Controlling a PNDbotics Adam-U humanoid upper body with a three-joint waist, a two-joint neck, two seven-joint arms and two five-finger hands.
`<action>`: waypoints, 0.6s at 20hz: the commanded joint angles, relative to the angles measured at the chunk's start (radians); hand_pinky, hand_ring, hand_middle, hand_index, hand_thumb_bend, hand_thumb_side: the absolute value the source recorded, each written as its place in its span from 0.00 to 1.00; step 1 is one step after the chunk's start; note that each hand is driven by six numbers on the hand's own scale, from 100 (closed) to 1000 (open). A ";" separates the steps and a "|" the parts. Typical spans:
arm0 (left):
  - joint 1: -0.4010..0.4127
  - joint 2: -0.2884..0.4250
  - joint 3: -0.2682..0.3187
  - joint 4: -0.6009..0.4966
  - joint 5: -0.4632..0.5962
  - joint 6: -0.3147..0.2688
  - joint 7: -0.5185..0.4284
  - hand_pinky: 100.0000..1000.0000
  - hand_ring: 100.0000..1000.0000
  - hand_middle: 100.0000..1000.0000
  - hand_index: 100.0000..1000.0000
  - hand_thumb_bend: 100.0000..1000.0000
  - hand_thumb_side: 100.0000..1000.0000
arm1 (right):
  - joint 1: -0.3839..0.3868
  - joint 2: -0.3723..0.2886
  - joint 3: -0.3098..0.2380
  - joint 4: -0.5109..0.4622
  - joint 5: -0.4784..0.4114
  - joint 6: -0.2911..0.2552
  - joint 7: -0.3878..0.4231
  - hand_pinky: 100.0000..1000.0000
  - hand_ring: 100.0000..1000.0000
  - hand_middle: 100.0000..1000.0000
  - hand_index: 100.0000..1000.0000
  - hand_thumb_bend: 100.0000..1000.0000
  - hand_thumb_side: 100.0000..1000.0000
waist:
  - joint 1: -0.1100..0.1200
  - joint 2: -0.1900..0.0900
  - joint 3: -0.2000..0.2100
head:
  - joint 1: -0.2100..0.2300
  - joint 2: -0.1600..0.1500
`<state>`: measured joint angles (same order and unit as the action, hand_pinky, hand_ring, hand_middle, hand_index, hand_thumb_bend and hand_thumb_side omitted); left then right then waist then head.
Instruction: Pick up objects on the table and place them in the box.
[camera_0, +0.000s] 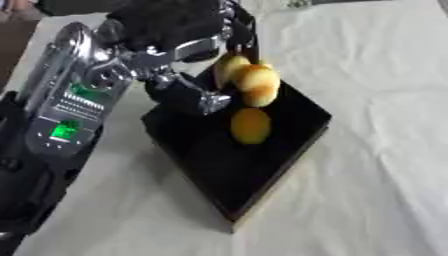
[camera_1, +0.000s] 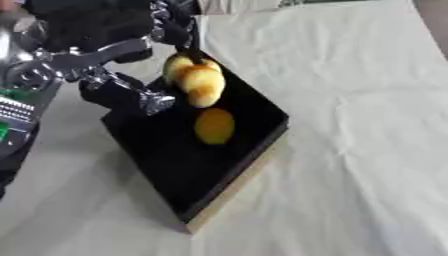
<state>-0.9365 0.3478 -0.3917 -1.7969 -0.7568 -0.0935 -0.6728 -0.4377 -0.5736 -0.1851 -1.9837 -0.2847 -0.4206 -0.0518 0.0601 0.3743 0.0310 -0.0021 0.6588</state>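
Setting: prob. a robot lab / test bench.
Table w/ plain white cloth, creased; black shallow box w/ pale wood edge set on it; silver arm segment w/ green-lit panel. No home or shop cues.

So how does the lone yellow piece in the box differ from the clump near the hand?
The lone piece lies apart mid-box, while the clump is one lobed piece held over the far end. The lone piece is plain yellow-orange; the clump shows browner patches. The left hand is holding the clump, not the lone piece. Only the lone piece sits inside the black box.
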 joint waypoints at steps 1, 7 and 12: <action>-0.004 -0.015 -0.007 0.025 -0.017 -0.010 -0.003 0.68 0.58 0.56 0.58 0.00 0.00 | -0.005 -0.018 -0.012 -0.016 -0.003 0.002 -0.002 0.91 0.85 0.67 0.77 0.00 0.18 | -0.002 -0.022 -0.002 | -0.001 0.000; 0.011 -0.043 -0.030 0.070 -0.025 -0.028 -0.017 0.71 0.62 0.61 0.66 0.02 0.00 | -0.004 -0.015 -0.012 -0.016 -0.002 0.005 -0.002 0.91 0.85 0.67 0.77 0.00 0.18 | 0.000 -0.021 -0.004 | 0.003 -0.006; 0.021 -0.046 -0.027 0.081 -0.027 -0.066 -0.043 0.87 0.83 0.84 0.93 0.20 0.14 | -0.002 -0.014 -0.013 -0.016 -0.001 0.006 -0.002 0.91 0.85 0.66 0.77 0.00 0.18 | -0.001 -0.021 -0.002 | 0.002 -0.008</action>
<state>-0.9047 0.2975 -0.4274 -1.7070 -0.7828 -0.1486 -0.7119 -0.4308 -0.5682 -0.1895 -1.9837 -0.2847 -0.4161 -0.0519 0.0648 0.3744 0.0285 -0.0015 0.6586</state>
